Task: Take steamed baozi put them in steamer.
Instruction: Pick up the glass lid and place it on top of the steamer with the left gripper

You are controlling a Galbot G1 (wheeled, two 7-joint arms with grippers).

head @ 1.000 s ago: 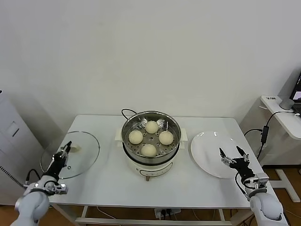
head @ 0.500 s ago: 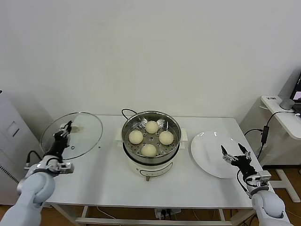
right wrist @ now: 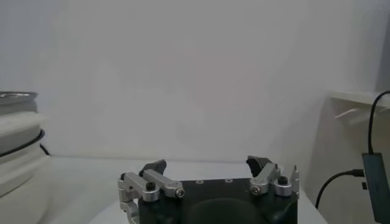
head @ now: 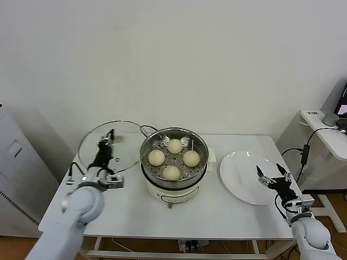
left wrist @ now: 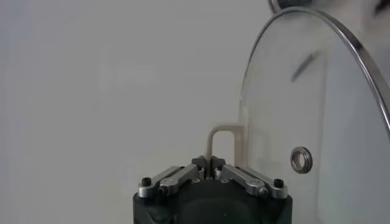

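Sitting four together inside the steamer (head: pixel 174 157) at table (head: pixel 124 203) centre: the steamed baozi (head: pixel 173 159). Just left of the pot, raised and tilted, a glass lid (head: pixel 108 145), its white handle (left wrist: pixel 224 143) pinched in the shut left end effector (head: pixel 106 145). Right of the pot, a white plate (head: pixel 244 176); over its near right edge, right end effector (head: pixel 275 176) with fingers spread apart, holding nothing.
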